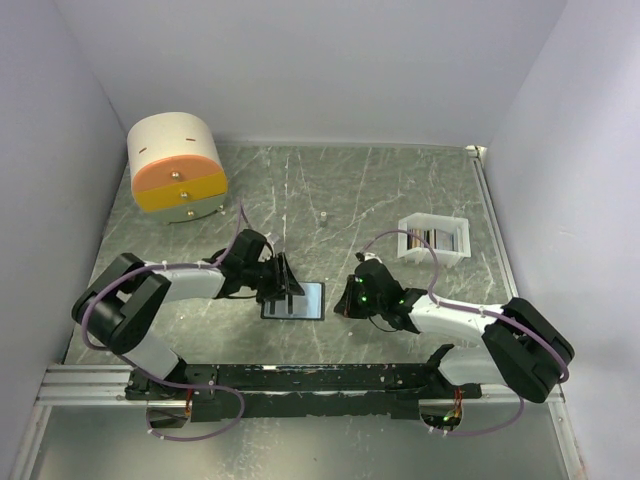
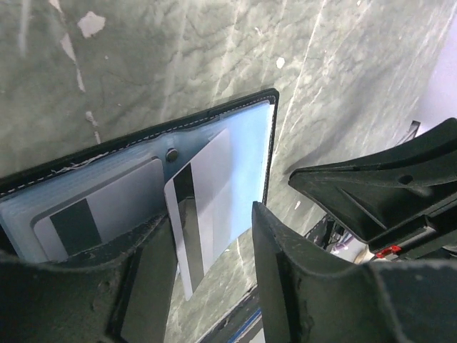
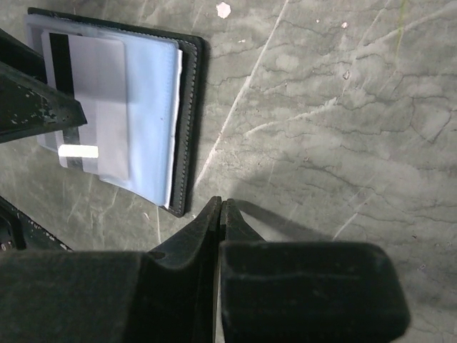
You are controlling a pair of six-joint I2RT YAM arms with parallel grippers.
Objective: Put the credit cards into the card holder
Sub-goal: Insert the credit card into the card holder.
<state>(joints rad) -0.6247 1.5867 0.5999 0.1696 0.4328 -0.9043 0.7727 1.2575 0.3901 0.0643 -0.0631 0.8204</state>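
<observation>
Card holder open flat, long axis left-right (top view), grey card askew

White walls enclose a green marbled tabletop.

The whole table is taken in from high behind its near edge, looking down and away. Down low, the open card holder is seen close past the left wrist's fingers. It is caught again, just as close, from the right wrist, and so is shared by all three views.
</observation>
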